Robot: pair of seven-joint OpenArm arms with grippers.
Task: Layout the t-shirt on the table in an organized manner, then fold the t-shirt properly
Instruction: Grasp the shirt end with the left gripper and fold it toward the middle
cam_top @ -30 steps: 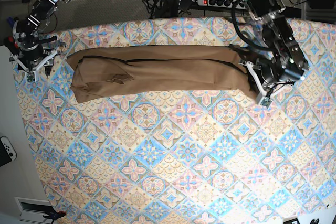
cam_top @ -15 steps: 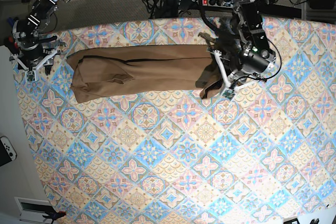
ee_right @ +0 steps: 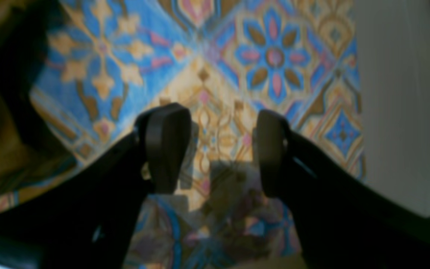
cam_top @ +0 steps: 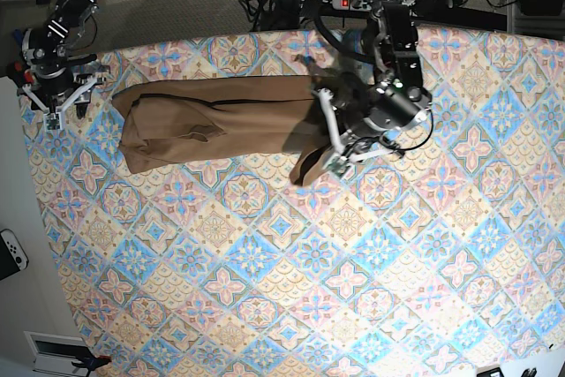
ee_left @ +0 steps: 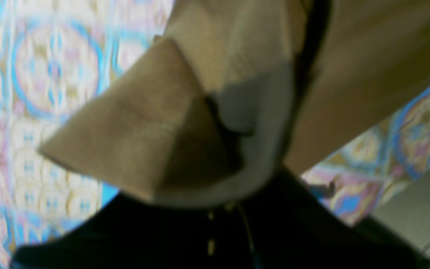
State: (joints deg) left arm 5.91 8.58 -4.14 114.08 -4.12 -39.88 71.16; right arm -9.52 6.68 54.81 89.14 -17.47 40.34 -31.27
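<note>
The tan-brown t-shirt (cam_top: 212, 121) lies as a long band across the far part of the table (cam_top: 291, 289). Its right end is lifted and doubled back over the band. My left gripper (cam_top: 334, 154) is shut on that lifted end, above the band's right part. The blurred left wrist view shows a folded corner of the t-shirt (ee_left: 125, 134) pinched at the left gripper (ee_left: 233, 127). My right gripper (cam_top: 60, 110) hovers open near the table's far left corner, just left of the shirt. In the right wrist view the right gripper (ee_right: 218, 149) holds nothing over the patterned table (ee_right: 267, 59).
A pale floor strip (ee_right: 398, 112) marks the table's edge beside my right gripper. A white game controller (cam_top: 11, 253) lies off the table at the left. A power strip (cam_top: 371, 3) and cables sit behind the far edge.
My left gripper has swept leftward with the shirt's right end, folding it back over the band. The right gripper has stayed almost in place, still open.
</note>
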